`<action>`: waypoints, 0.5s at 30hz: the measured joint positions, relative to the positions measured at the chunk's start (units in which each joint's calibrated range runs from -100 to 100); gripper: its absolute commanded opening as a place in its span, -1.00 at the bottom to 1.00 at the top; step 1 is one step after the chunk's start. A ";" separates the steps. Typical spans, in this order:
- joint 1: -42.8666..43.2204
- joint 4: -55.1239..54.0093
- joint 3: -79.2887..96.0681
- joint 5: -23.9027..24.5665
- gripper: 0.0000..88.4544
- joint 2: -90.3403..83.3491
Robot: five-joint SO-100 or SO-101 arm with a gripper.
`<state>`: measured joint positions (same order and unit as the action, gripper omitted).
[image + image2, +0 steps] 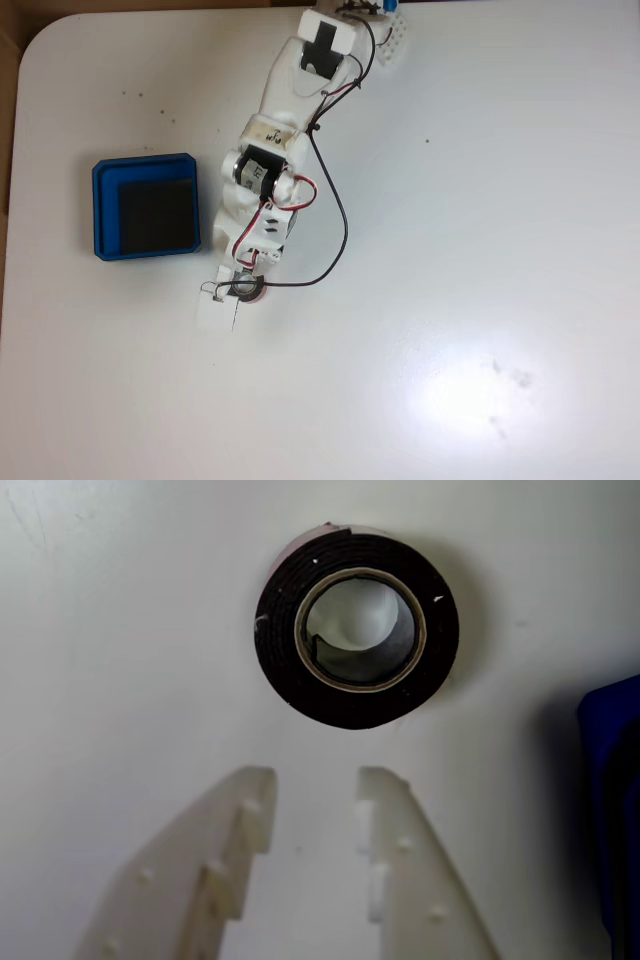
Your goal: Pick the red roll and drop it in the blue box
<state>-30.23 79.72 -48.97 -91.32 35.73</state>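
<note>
red roll [357,630] just ahead, gripper [315,800] parted

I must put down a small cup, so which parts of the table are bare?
The white table is bare right of the arm and along the bottom. It is crowded at the tool's tip, where the red roll lies.

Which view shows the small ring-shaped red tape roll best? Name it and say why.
The wrist view: the small ring-shaped red tape roll lies flat and unobstructed, dark top and pale core plain. In the fixed view it is partly hidden under the white arm's tip.
</note>
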 measured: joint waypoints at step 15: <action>0.00 -5.01 -0.18 0.00 -0.49 5.17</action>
<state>-30.23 74.71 -49.15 -91.32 40.90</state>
